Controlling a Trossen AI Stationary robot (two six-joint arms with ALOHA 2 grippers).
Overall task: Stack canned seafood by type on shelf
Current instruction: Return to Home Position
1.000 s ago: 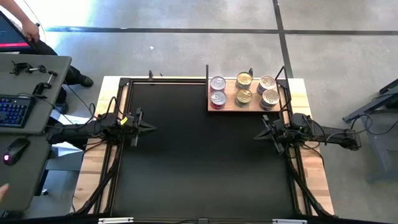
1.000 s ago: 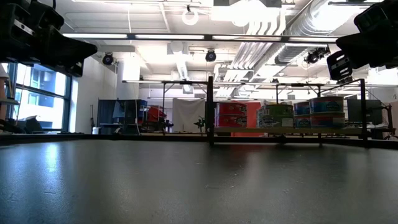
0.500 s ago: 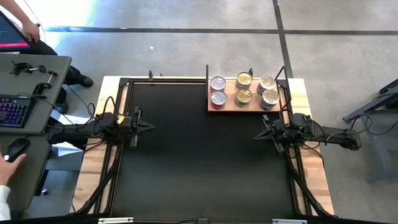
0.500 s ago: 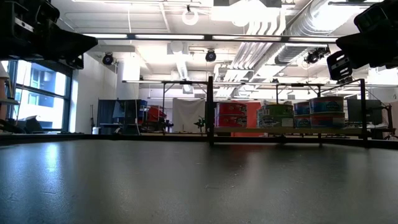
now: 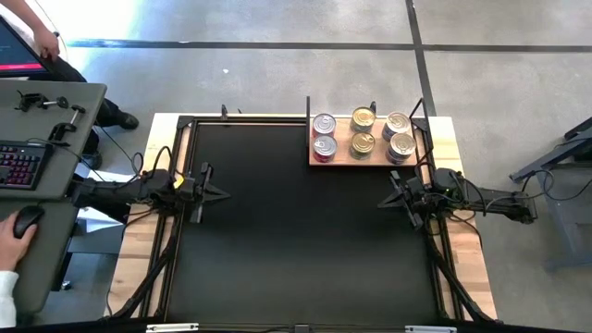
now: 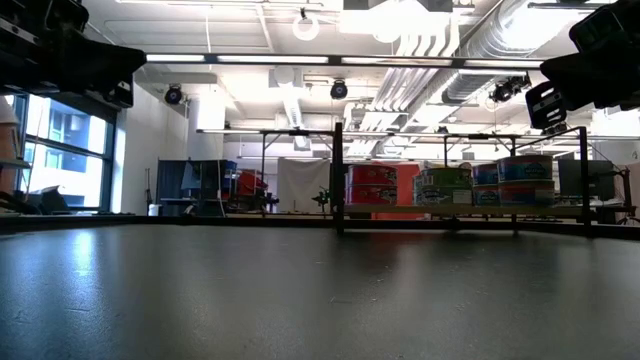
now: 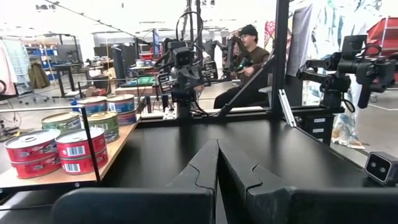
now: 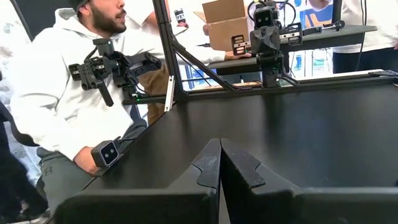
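Observation:
The wooden shelf [image 5: 339, 153] sits at the table's far edge, right of centre. On it stand several tins in two-high stacks: silver-lidded red ones [image 5: 324, 135] on its left, gold-lidded ones [image 5: 363, 130] in the middle, silver-lidded ones [image 5: 400, 134] on its right. The low view shows the red stacks [image 6: 371, 185] and the blue-labelled ones [image 6: 524, 168]. In the left wrist view the red tins [image 7: 56, 151] are nearest. My left gripper [image 5: 226, 191] [image 7: 218, 142] hovers shut over the mat's left side. My right gripper [image 5: 380, 200] [image 8: 220, 142] hovers shut at the mat's right side, nearer than the shelf.
A large black mat [image 5: 296, 250] covers the table inside a black metal frame [image 5: 185, 129]. A desk with a keyboard [image 5: 20, 166] stands left of the table; a person's hand [image 5: 17, 227] is on a mouse there. A person in a white hoodie [image 8: 68, 93] sits beyond the table's left side.
My left arm has shifted slightly, rising a little in the low view. At the desk on the left a person's hand has come in and settled on the mouse. The tins and my right arm have stayed where they were.

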